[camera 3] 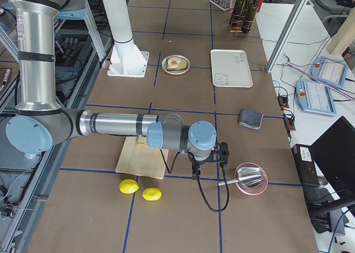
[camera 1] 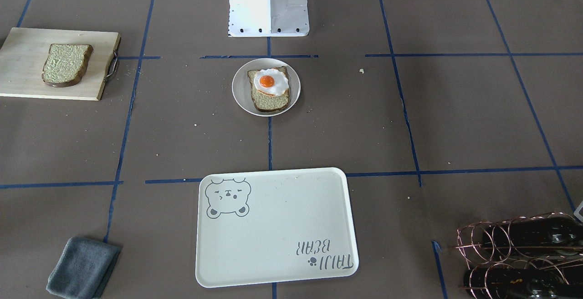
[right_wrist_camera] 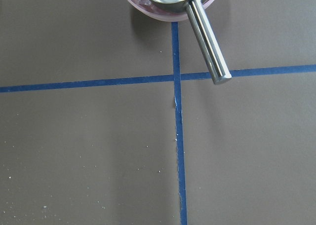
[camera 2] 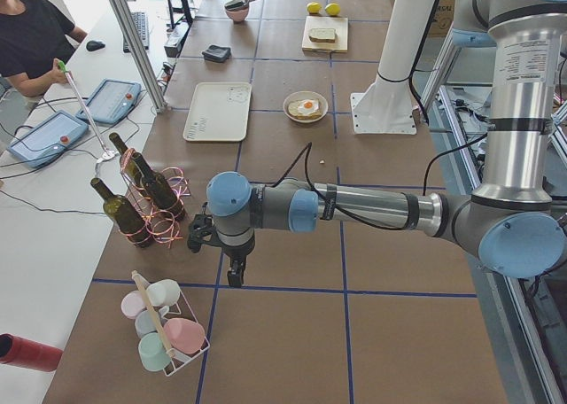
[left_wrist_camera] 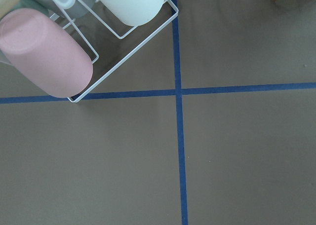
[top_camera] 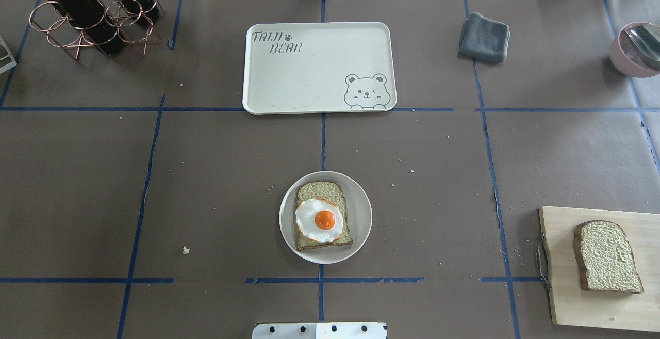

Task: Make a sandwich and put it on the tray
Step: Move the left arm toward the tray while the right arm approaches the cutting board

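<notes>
A small round white plate (top_camera: 361, 225) sits mid-table and holds one bread slice (top_camera: 319, 192) with a fried egg (top_camera: 319, 220) on top. The second bread slice (top_camera: 608, 256) lies on the pale wooden cutting board (top_camera: 567, 297) at the right. The cream bear tray (top_camera: 309, 70) lies bare beyond the plate. My left gripper (camera 2: 234, 278) hangs over the table far to the left, near the cup rack, and shows only in the exterior left view. My right gripper (camera 3: 206, 168) hangs far to the right, beside the pink bowl. I cannot tell whether either is open or shut.
A copper rack with wine bottles (top_camera: 87, 14) stands at the far left. A grey cloth (top_camera: 484, 37) lies right of the tray. A pink bowl with a metal ladle (top_camera: 637, 50) sits at the far right. Two lemons (camera 3: 141, 190) lie past the cutting board. A cup rack (camera 2: 164, 333) stands under the left arm.
</notes>
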